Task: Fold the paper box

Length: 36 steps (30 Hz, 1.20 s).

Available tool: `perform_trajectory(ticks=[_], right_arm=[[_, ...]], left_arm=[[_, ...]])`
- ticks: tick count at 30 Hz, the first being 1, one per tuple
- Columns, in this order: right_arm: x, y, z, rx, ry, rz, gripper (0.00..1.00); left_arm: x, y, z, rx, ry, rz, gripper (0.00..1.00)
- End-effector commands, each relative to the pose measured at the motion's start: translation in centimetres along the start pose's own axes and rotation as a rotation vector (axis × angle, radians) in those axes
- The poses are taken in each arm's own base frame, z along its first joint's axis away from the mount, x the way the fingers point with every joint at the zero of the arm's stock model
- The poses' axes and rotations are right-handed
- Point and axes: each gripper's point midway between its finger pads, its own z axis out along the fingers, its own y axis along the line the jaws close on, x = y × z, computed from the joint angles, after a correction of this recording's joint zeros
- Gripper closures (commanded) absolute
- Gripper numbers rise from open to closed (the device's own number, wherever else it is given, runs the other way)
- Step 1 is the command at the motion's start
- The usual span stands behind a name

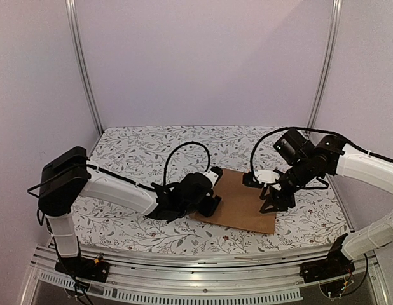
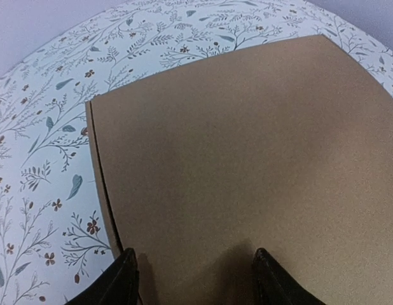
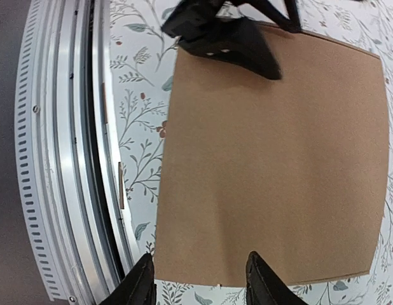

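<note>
The paper box (image 1: 242, 200) is plain brown cardboard, closed and lying flat on the floral tablecloth at centre right. It fills the left wrist view (image 2: 247, 159) and the right wrist view (image 3: 273, 152). My left gripper (image 1: 212, 204) is open, its two black fingertips (image 2: 128, 274) set on the box's left end near its edge. My right gripper (image 1: 273, 202) is open above the box's right end, its fingertips (image 3: 142, 279) over the box's edge nearest that camera. The left gripper shows at the top of the right wrist view (image 3: 228, 35).
The floral tablecloth (image 1: 139, 152) covers the table. An aluminium rail (image 1: 203, 267) runs along the near edge and shows in the right wrist view (image 3: 63, 159). Pale walls and metal posts (image 1: 85, 70) enclose the back and sides.
</note>
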Motion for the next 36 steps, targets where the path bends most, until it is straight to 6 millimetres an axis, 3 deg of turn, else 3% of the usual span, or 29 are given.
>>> perform_trajectory(ticks=[1, 4, 7, 14, 19, 26, 33, 36], right_arm=[[1.8, -5.0, -1.8, 0.103, -0.042, 0.217, 0.51], [4.0, -8.0, -1.5, 0.152, -0.045, 0.386, 0.49], [6.0, -9.9, -0.9, 0.212, -0.003, 0.483, 0.47], [8.8, -11.4, 0.7, 0.265, 0.115, 0.537, 0.47], [10.0, -11.4, 2.0, 0.247, 0.166, 0.546, 0.49], [11.1, -11.3, 3.3, 0.232, 0.212, 0.551, 0.53], [11.5, -10.9, 3.9, 0.207, 0.226, 0.553, 0.54], [11.7, -10.8, 4.1, 0.2, 0.24, 0.554, 0.54]], left_arm=[[2.8, 0.9, 1.3, -0.035, 0.1, 0.01, 0.4], [3.1, 0.4, 1.7, -0.019, 0.114, -0.002, 0.41], [2.1, 0.2, 1.3, -0.007, 0.096, -0.008, 0.41], [-2.0, 0.6, -0.8, -0.004, 0.01, -0.007, 0.4], [-3.6, 1.7, -1.7, -0.017, -0.024, -0.067, 0.38], [-1.6, 3.2, 0.5, 0.013, 0.064, -0.181, 0.38], [1.0, 2.4, 2.5, 0.054, 0.136, -0.191, 0.44], [0.8, 2.3, 2.5, 0.06, 0.13, -0.192, 0.45]])
